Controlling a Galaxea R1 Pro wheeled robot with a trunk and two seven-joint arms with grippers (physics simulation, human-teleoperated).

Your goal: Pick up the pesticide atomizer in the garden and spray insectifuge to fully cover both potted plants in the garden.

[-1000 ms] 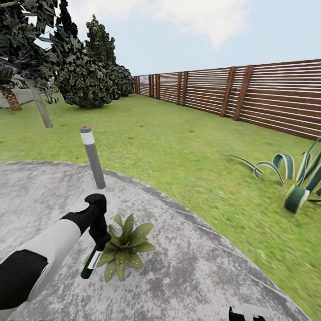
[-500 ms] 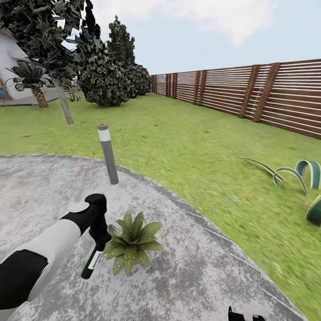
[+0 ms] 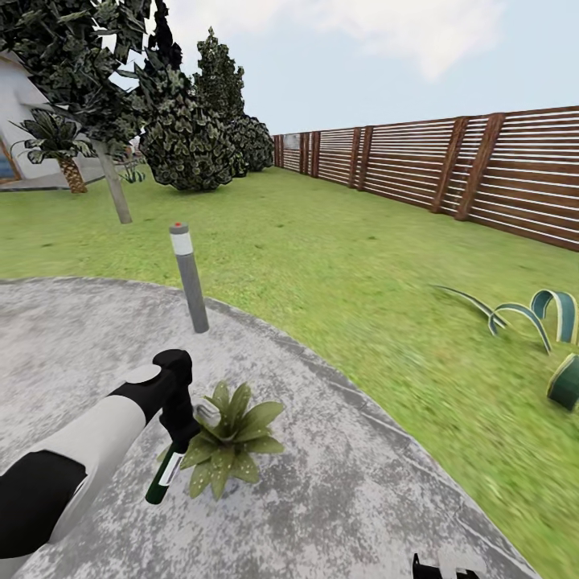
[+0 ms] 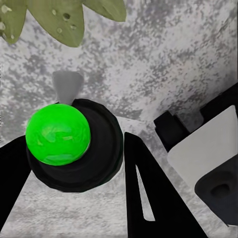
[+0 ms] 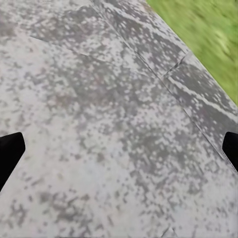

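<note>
Since half a second ago the potted plant [image 3: 225,441] and bollard [image 3: 189,277] shifted slightly left in view. Left fingers [image 4: 148,198] pinch the atomizer [image 3: 165,474] beside the plant. Right fingers [image 5: 11,151] are spread over bare patio [image 3: 362,498].

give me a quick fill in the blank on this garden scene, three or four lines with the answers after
1. The left gripper holds a dark spray bottle with a bright ____ cap.
2. The potted plant stands on the grey ____, not on the lawn.
3. The grey post has a small ____ dot on its top.
4. A brown slatted ____ borders the lawn's far side.

Missing words: green; paving; red; fence
</note>
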